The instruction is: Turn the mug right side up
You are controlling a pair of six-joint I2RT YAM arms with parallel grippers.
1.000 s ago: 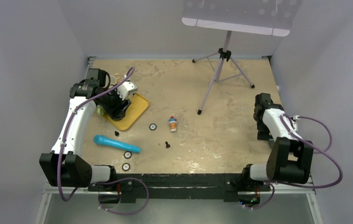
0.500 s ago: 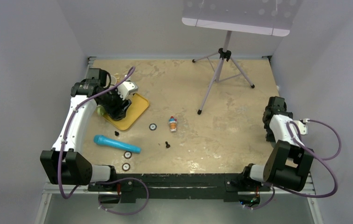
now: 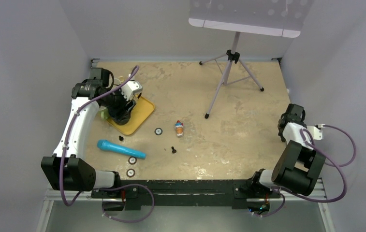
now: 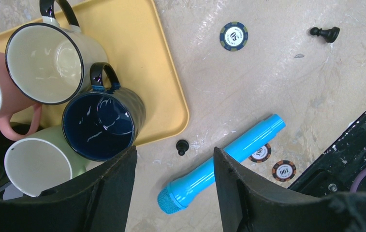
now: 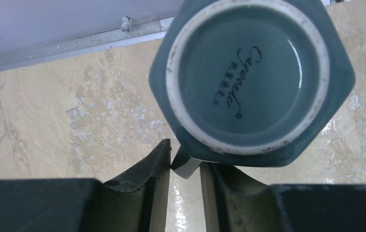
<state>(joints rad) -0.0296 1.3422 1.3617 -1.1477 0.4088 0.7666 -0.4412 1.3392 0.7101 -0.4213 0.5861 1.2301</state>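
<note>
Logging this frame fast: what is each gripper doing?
Left gripper: open, holding nothing.
Right gripper: closed on the handle of the upside-down mug.

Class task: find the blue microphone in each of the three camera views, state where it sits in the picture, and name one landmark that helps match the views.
Top external: blue microphone lies lower left, near the left arm's base.
Left wrist: it lies bottom centre, between the left gripper fingers.
Right wrist: not in it.
Shared landmark: the yellow tray, in the top and left wrist views.
</note>
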